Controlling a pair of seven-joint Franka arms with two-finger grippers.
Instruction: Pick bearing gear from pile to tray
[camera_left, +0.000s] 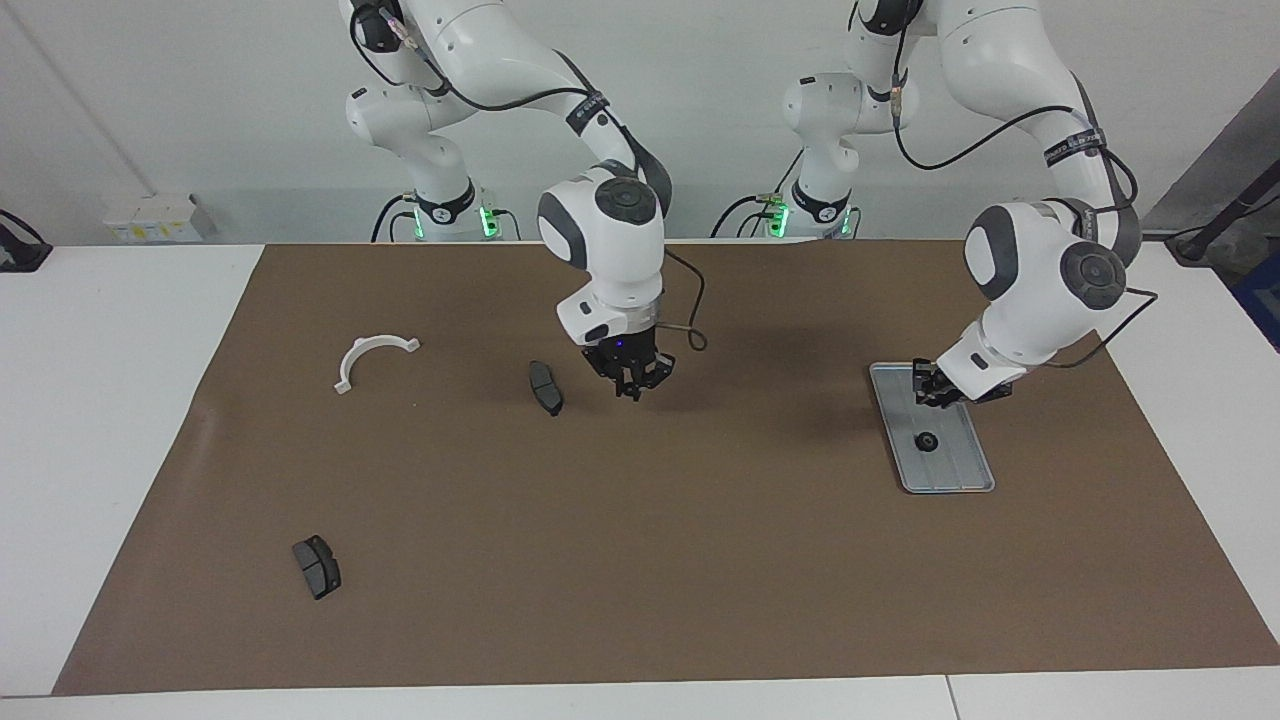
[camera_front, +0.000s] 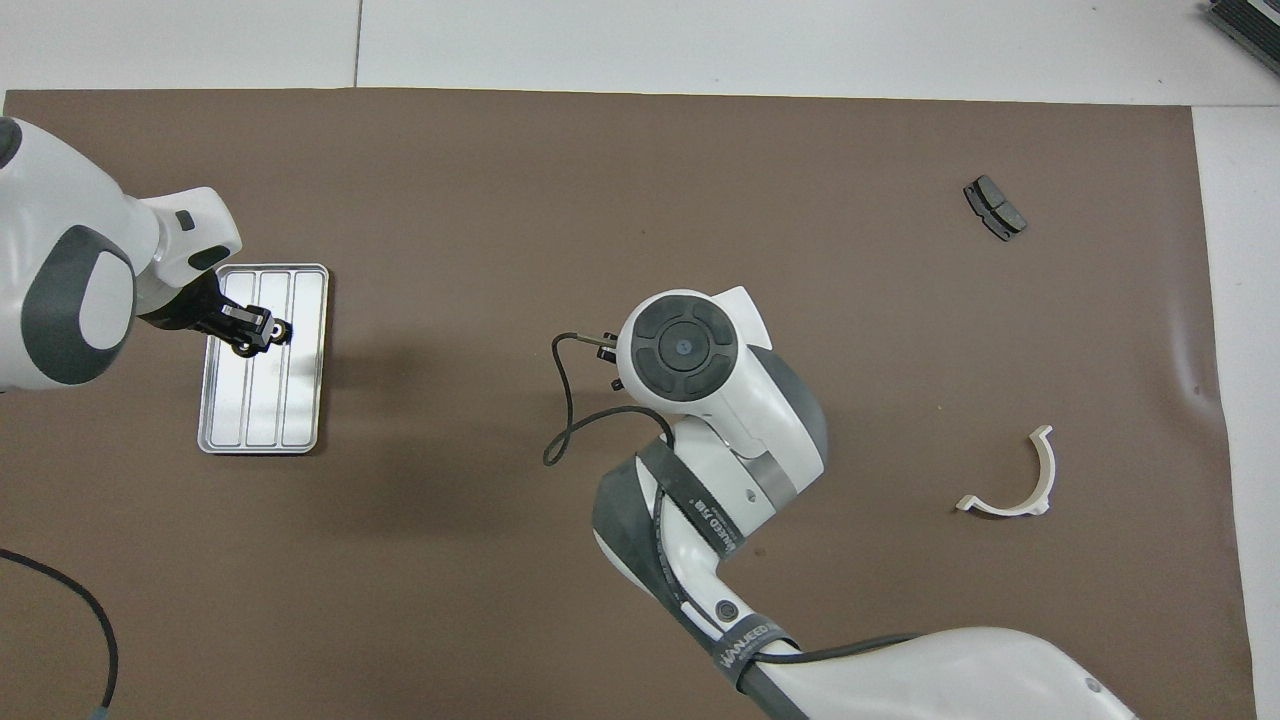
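The silver tray (camera_left: 965, 468) (camera_front: 300, 420) lies on the brown mat toward the left arm's end of the table. One small black bearing gear (camera_left: 927, 441) rests on its ridged floor. My left gripper (camera_left: 940, 393) (camera_front: 256, 336) hangs low over the end of the tray nearer the robots, shut on a small dark part that looks like another bearing gear. My right gripper (camera_left: 631, 388) is over the middle of the mat, shut on something, beside a dark brake pad (camera_left: 545, 387). In the overhead view its own wrist hides it.
What is left of the pile is spread wide: a white curved bracket (camera_left: 372, 358) (camera_front: 1010, 480) and a second brake pad (camera_left: 316, 566) (camera_front: 993, 207) lie toward the right arm's end. The right arm's cable (camera_front: 560, 420) loops beside its wrist.
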